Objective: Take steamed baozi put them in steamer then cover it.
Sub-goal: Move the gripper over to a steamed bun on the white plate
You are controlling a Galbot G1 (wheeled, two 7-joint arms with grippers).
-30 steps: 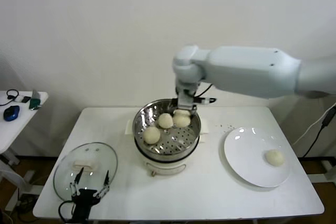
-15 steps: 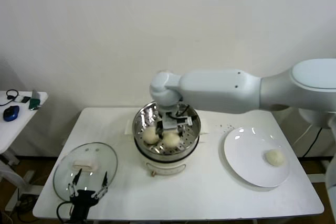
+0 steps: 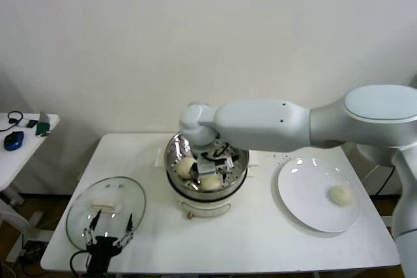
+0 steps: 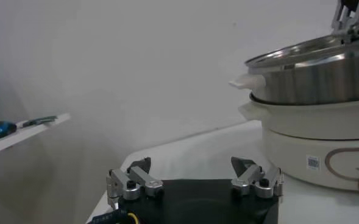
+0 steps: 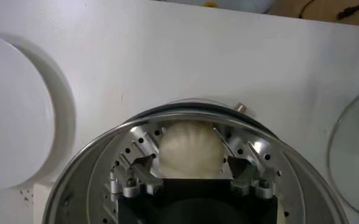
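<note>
The steamer (image 3: 171, 155) stands mid-table on its cream base. My right gripper (image 3: 210, 170) reaches down inside it, open around a baozi (image 5: 189, 149) that sits between its fingers (image 5: 144, 163) low over the perforated tray (image 5: 100, 176). In the head view that baozi (image 3: 210, 182) lies at the pot's near side, and a second baozi (image 3: 186, 166) lies to its left. Anything further back in the pot is hidden by the arm. One baozi (image 3: 341, 194) lies on the white plate (image 3: 303, 183). My left gripper (image 3: 106, 239) is open and empty at the table's front left.
The glass lid (image 3: 127, 196) lies flat on the table left of the steamer, just beyond my left gripper. The plate also shows in the right wrist view (image 5: 14, 109). A side table with a blue mouse (image 3: 13, 140) stands at far left. The left wrist view shows the steamer (image 4: 313, 79).
My right gripper has moved from the steamer's back rim forward and down into the pot, to the baozi at the near side. The left arm has not moved.
</note>
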